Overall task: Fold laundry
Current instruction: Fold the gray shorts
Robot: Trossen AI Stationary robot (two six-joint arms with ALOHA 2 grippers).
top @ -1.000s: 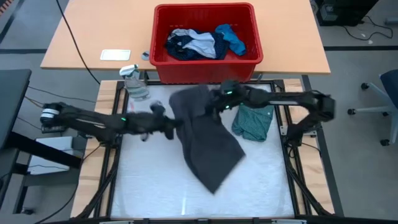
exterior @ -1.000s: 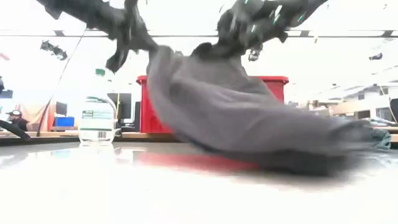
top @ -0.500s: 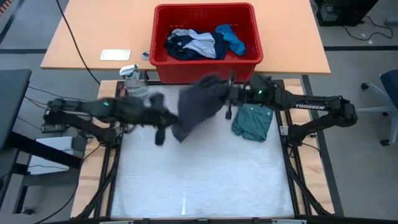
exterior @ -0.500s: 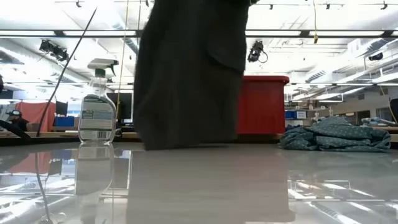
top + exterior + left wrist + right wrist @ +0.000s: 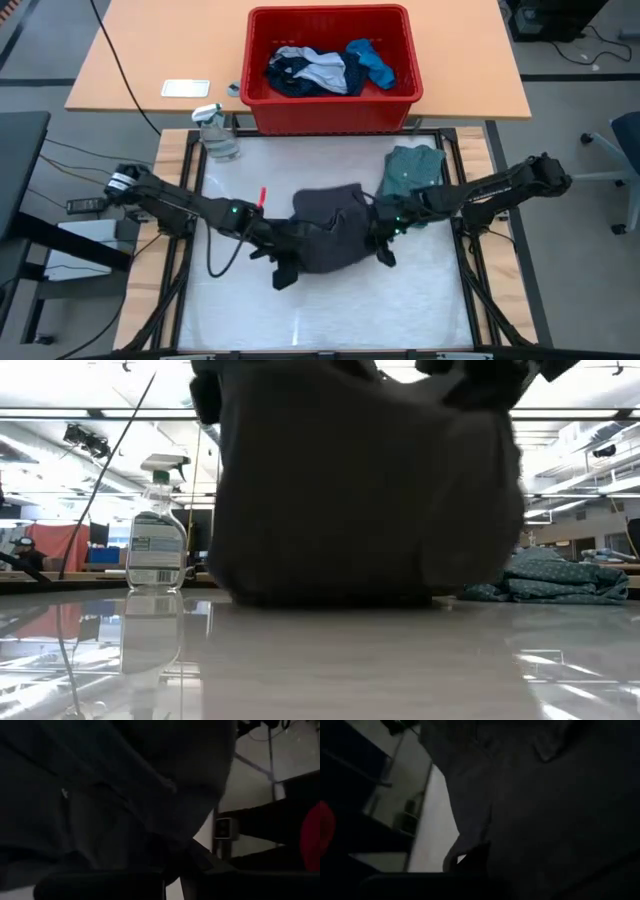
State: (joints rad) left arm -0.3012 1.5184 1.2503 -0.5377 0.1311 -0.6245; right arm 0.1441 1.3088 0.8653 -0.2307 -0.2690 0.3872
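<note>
A dark grey piece (image 5: 328,238) of laundry hangs between two robot arms over the middle of a white table (image 5: 320,310), its lower edge on the surface. The left gripper (image 5: 282,262) pinches its left side, closed on the cloth; the right gripper (image 5: 380,240) pinches its right side, also closed on it. A teal shirt (image 5: 412,172) lies roughly folded near the right edge. A red bin (image 5: 330,112) behind the table holds more garments (image 5: 325,68). A spray bottle (image 5: 155,540) stands at the far left corner; its label is too small to read.
</note>
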